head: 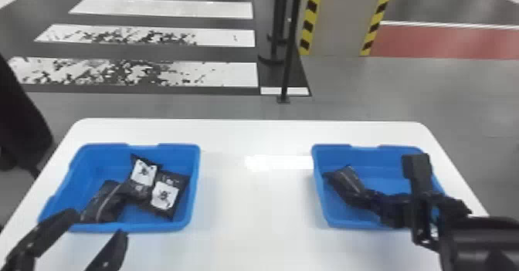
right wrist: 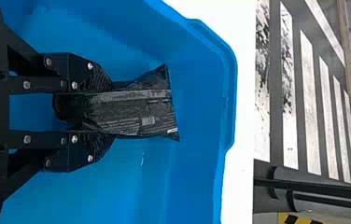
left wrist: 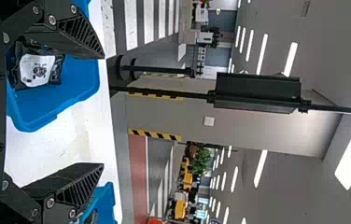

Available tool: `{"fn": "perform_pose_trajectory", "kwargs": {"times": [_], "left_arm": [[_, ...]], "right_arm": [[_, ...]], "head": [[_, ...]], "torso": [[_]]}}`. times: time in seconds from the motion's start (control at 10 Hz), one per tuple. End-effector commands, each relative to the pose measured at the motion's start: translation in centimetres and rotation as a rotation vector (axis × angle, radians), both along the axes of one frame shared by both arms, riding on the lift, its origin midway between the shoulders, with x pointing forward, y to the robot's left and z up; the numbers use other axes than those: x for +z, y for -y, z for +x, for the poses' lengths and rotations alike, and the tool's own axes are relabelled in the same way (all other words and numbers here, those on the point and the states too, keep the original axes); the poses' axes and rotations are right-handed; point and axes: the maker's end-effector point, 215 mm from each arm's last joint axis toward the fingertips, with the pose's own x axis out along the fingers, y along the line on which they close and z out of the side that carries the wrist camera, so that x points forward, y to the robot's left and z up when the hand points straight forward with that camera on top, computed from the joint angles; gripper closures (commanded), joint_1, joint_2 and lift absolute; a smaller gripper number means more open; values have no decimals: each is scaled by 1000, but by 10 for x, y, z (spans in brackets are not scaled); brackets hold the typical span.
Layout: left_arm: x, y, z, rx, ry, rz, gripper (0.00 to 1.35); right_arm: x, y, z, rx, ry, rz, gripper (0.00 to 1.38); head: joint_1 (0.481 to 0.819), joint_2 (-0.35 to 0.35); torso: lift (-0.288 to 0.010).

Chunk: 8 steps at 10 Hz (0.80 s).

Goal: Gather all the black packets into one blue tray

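- White table (head: 255,208): left tray (head: 94,166) at nine o'clock with three packets (head: 166,195), right tray (head: 386,185) at three.
- Right gripper (right wrist: 103,111) pinches a lone packet (right wrist: 141,109) there, fingers closed to its width.
- Left gripper (head: 99,224), at eight, is wide apart, empty.
- Best grip gently, lift clear, then head for nine.

Three black packets (head: 105,202), seemingly overlapping, lie in the left blue tray (head: 154,226), a fourth packet (right wrist: 131,112) inside the right tray (head: 386,156).
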Motion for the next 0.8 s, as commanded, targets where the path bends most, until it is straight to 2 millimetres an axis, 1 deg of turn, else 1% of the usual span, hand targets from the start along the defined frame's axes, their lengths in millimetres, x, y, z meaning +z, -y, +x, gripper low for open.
{"fn": "perform_pose_trajectory", "kwargs": {"times": [0.0, 0.1, 0.2, 0.3, 0.4, 0.5, 0.6, 0.7], "left_arm": [[0, 2, 1, -8, -1, -3, 220], [1, 5, 2, -20, 2, -4, 220], [2, 7, 4, -29, 4, -4, 220], [3, 10, 5, -42, 3, -12, 219], [6, 18, 8, -59, 5, -41, 217], [10, 28, 16, -88, 8, -61, 220], [17, 40, 23, -119, 15, -109, 222], [29, 54, 28, -154, 35, -162, 220]], "right_arm": [[12, 16, -2, -24, 34, -31, 1283], [32, 32, -3, -46, 76, -66, 1283], [53, 40, -6, -62, 119, -77, 1283], [82, 41, -7, -61, 177, -96, 1283], [110, 32, -13, -45, 229, -106, 1283], [136, 14, -20, -14, 281, -94, 1283], [152, -23, -27, 45, 315, -58, 1283], [166, -60, -35, 103, 341, -18, 1283]], "head": [[695, -63], [695, -76], [695, -89], [695, -112], [695, -130], [695, -135], [695, -133], [695, -113]], "torso": [[-110], [-110], [-110], [-110], [-110], [-110], [-110], [-110]]}}
